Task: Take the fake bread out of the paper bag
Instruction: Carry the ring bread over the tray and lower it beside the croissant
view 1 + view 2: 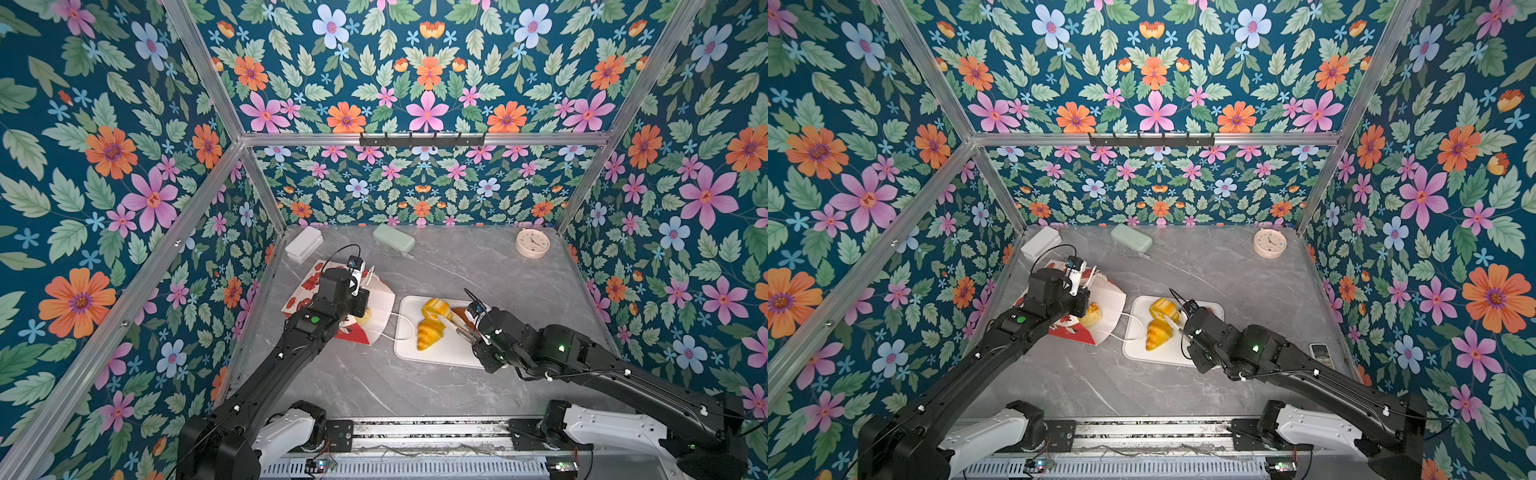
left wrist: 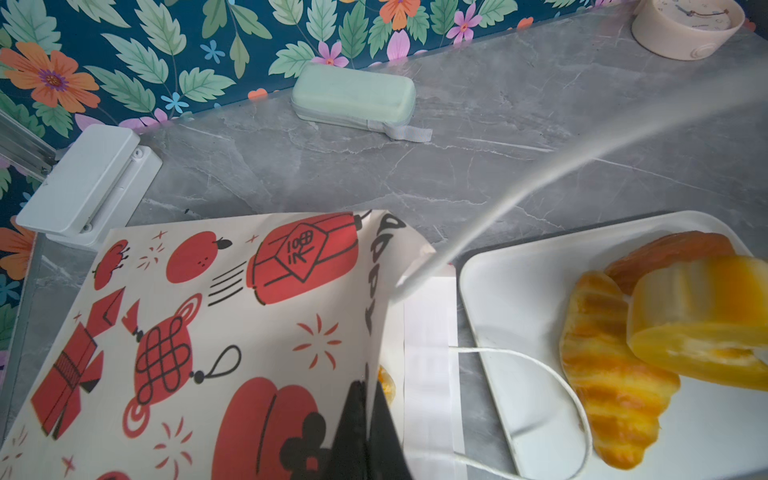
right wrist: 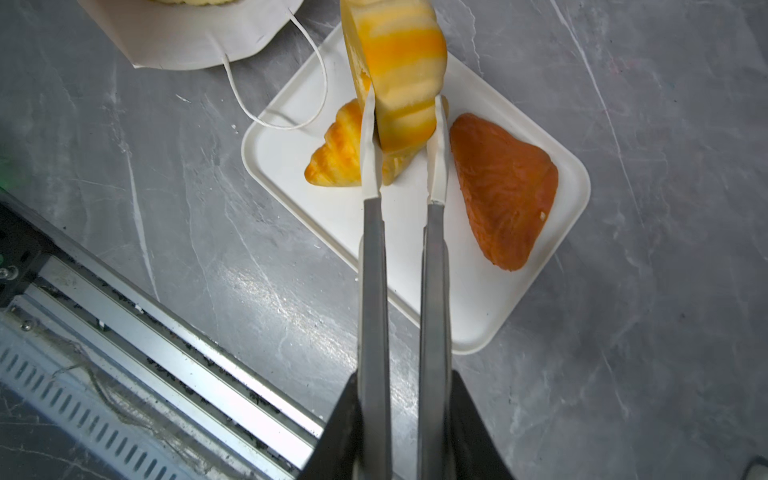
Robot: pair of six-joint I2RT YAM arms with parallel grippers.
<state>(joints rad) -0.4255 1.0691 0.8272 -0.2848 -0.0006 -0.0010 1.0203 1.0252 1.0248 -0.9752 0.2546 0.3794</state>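
Observation:
The paper bag (image 1: 380, 305) (image 2: 208, 332) lies on its side at the left, white with red prints, mouth toward the tray (image 1: 440, 357). My left gripper (image 2: 368, 415) is shut on the bag's upper mouth edge. A yellow piece of fake bread (image 1: 365, 319) (image 1: 1091, 314) shows inside the mouth. My right gripper (image 3: 401, 399) is shut on metal tongs (image 3: 374, 249). The tongs pinch a striped yellow-orange roll (image 3: 403, 75) (image 1: 436, 309) above the tray. A croissant (image 3: 338, 153) (image 1: 428, 334) and a flat orange-brown pastry (image 3: 505, 187) lie on the tray.
A pale green case (image 1: 393, 237), a white box (image 1: 304, 244) and a round clock (image 1: 532, 242) stand along the back wall. A remote (image 1: 1320, 353) lies at the right edge. One white cord handle (image 2: 540, 365) lies across the tray's near corner.

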